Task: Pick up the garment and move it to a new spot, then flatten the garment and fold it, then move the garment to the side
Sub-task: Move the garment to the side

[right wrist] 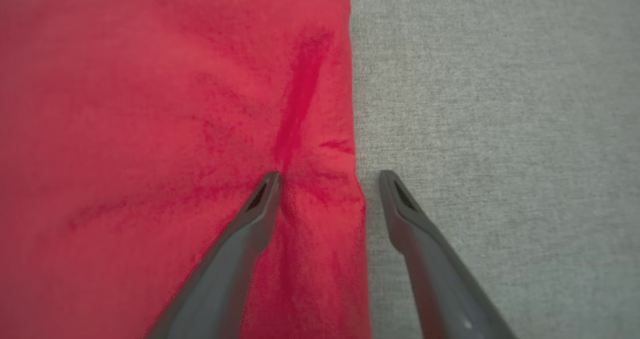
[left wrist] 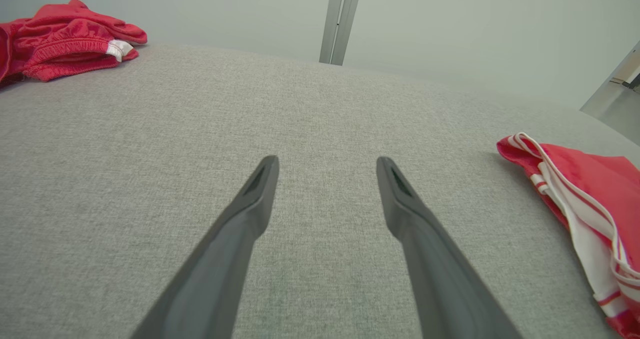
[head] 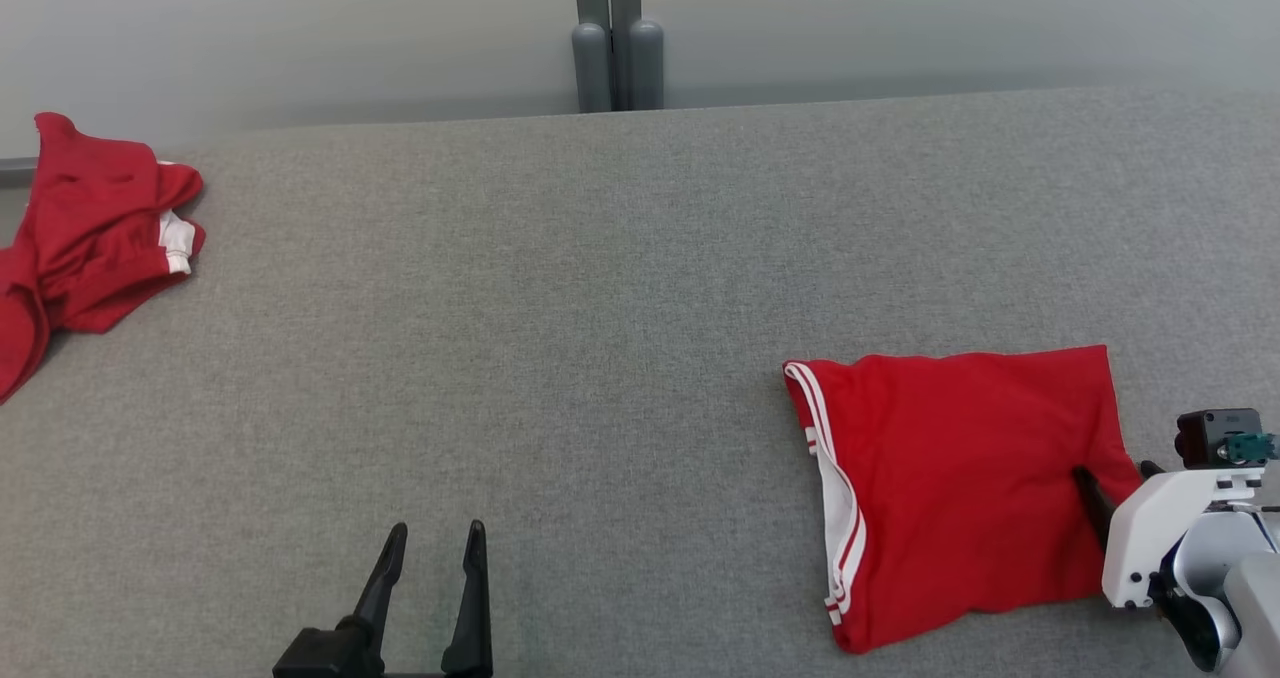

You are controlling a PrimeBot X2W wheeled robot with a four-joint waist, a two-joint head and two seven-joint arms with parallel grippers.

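While the left jaws hang wide apart and empty over the near left of the grey fabric surface (head: 550,338), their 2 dark fingers (head: 383,570) pointing toward the far side, the right jaws sit at the near right, on the right-hand edge of the folded red garment (head: 960,478). That garment lies flat at the near right of the surface as a rough rectangle, with white striped trim (head: 838,518) running down its left side. The right jaws are open and straddle its right edge without holding it: in the right wrist view 1 finger (right wrist: 255,219) rests on the red cloth, where creases fan out from its tip, and the other finger (right wrist: 410,224) is on the bare grey fabric just beside the hem. The white wrist housing (head: 1160,528) of the right arm shows at the right edge of the head view. A second, crumpled red garment (head: 90,228) with an elastic waistband lies at the far left corner, well apart from both jaws. A grey post (head: 617,48) stands behind the far edge.
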